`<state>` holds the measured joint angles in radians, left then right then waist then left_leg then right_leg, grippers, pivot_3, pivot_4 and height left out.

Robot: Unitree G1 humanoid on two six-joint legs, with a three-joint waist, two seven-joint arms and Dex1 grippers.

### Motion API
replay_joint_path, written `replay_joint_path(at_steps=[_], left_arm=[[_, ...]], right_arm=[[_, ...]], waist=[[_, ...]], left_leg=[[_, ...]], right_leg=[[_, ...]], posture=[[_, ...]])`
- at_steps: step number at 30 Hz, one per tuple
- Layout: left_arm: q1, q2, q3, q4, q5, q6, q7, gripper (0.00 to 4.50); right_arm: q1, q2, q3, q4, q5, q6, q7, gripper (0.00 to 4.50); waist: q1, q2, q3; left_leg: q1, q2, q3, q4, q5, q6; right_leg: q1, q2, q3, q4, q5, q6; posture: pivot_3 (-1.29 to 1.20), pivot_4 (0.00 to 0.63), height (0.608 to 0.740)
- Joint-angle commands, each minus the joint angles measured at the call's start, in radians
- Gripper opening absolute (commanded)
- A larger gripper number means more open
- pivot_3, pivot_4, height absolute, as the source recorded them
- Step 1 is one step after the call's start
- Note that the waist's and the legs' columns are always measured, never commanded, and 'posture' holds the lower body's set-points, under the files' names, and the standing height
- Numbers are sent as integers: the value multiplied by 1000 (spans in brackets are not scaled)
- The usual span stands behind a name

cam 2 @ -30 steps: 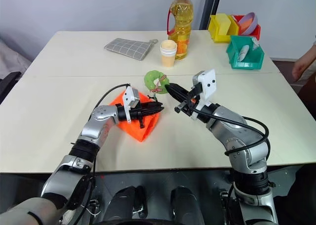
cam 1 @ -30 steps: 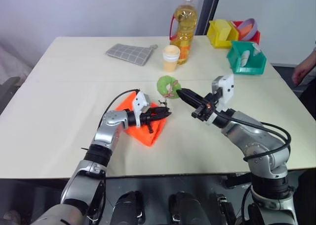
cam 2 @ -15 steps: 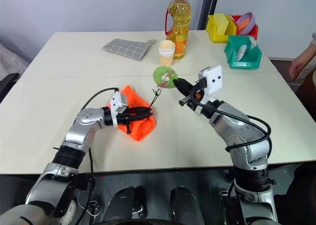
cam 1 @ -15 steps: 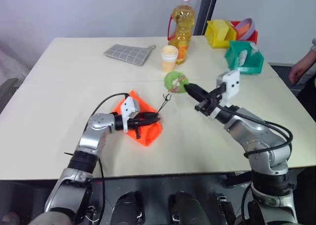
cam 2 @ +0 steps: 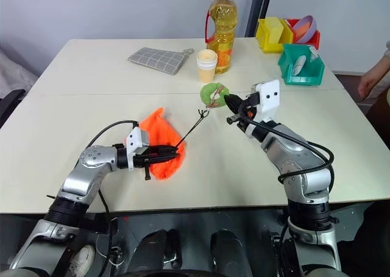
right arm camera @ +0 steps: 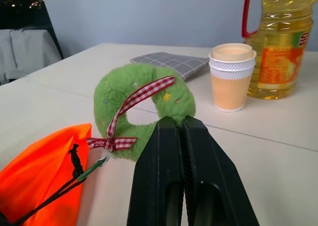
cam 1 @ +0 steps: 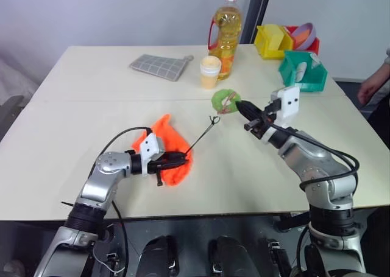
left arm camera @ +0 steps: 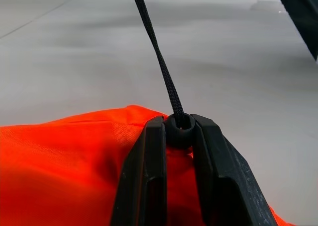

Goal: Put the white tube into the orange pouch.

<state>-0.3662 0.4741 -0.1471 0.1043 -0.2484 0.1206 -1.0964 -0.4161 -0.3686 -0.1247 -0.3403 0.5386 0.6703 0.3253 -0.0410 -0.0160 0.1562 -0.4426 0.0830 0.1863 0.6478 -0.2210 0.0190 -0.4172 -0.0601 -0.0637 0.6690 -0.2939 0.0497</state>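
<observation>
Cream-white desk [cam 1: 73,137] carried the whole scene, and risk sat right in the middle of it. Orange pouch [cam 1: 172,144] lay bunched near the front edge, its mouth gathered tight, with the left pincer [left arm camera: 179,136] clamped on the cord stopper at that mouth. Black cord [cam 1: 201,134] ran taut from there up and across to the green plush ring [right arm camera: 144,107], a fuzzy tag with a checked red ribbon, and the right pincer [right arm camera: 181,131] was pressed together on that ring, holding it above the desk.

So the two arms had the drawstring stretched between them. As for the white tube, I could not pick it out anywhere on the open desk; whether it sat inside the cinched pouch could not be told.

Trouble from here? If the pull went on, the stopper could pop out from between the left fingers [left arm camera: 149,176], or the soft ring could slide free of the right ones, and the cord would snap slack. A hard tug might also drag the light pouch across the desk. And if the tube was not inside, a mouth drawn this tight would have blocked it.

Paper cup [cam 1: 211,70] and oil bottle [cam 1: 226,33] stood well behind, clear of the line.
</observation>
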Motion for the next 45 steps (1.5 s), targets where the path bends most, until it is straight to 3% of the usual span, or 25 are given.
replay_joint_path(at_steps=[1,13,21,28,35,39,43,45], left_arm=[[16,0,-35,-46,11,46,11,213],[85,28,-161,-330,24,274,64,213],[154,121,-135,-393,4,343,70,213],[189,195,-101,-376,6,296,65,213],[157,149,-77,-358,-70,296,72,213],[148,130,-33,-398,-176,374,59,2123],[144,135,70,-430,-294,468,84,4199],[146,150,123,-435,-345,509,88,4199]], right_arm=[[-33,0,-50,-3,-13,-42,-25,0],[-79,-35,-113,93,-72,-75,-75,0],[-95,-43,-153,177,-125,-91,-150,0],[-85,-36,-133,165,-120,-83,-140,0],[-55,-47,-69,110,-87,-36,-52,0],[-10,-82,-21,46,-59,31,24,1432],[58,-133,9,-2,-79,63,65,3512],[86,-152,4,-15,-81,62,82,3512]], waist=[[0,0,0],[0,0,0],[-1,0,0],[-2,0,0],[-1,0,0],[0,0,0],[-1,0,0],[-1,0,0]], left_leg=[[0,0,0,0,0,0],[0,0,0,0,1,-1],[0,0,0,0,2,-4],[0,0,0,-1,3,-6],[0,0,0,-1,3,-6],[0,0,0,-1,3,-6],[0,0,0,-1,0,-1],[0,0,0,-1,0,-1]], right_leg=[[0,0,0,0,0,0],[0,0,0,0,0,0],[0,0,0,0,0,0],[-1,0,1,0,0,0],[-1,-1,1,0,0,0],[-1,-1,1,0,0,0],[-1,-1,1,0,0,0],[-1,-1,1,0,0,0]], posture=[[0,150,740],[0,150,740],[0,150,740],[0,150,740],[0,150,740],[0,150,740],[0,150,740],[0,150,740]])
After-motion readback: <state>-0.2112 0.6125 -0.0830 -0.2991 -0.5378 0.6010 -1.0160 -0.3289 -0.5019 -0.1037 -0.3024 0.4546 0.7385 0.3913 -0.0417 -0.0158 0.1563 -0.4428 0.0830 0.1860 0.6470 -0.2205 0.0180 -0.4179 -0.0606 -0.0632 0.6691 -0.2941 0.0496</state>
